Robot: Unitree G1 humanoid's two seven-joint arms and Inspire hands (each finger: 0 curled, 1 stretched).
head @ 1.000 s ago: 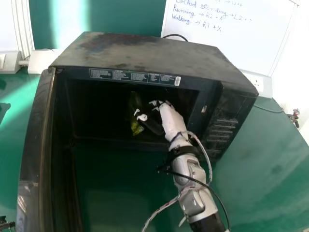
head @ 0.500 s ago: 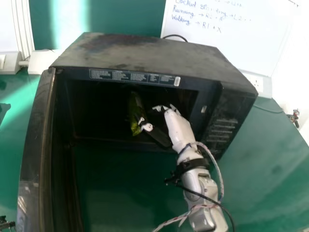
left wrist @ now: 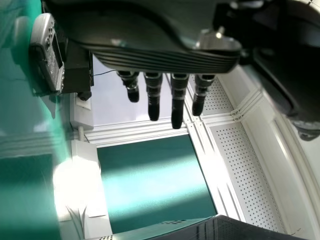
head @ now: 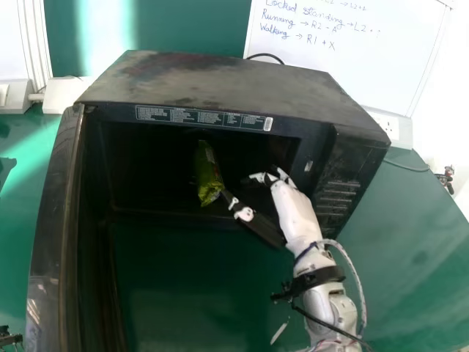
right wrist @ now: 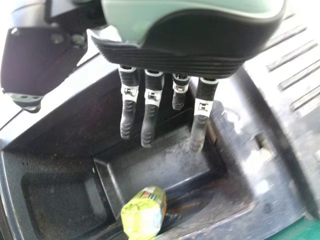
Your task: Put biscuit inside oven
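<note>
The white-and-black right hand, fingers spread, has withdrawn rightward from the shiny green biscuit packet, mid-frame inside the black metal oven; placement appears complete.

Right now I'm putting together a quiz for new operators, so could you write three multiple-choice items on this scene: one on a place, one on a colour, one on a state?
1. Where is the biscuit packet?
A) On top of the oven
B) Behind the oven
C) Inside the oven

2. What is the packet's main colour?
A) Yellowish green
B) Red
C) Purple

3. How does the oven's door stand?
A) Shut
B) Open

Key:
1: C, as the head and right wrist views show it within the dark cavity.
2: A, as its wrapper shows in both those views.
3: B, as the door is swung out at the head view's left, baring the cavity.
</note>
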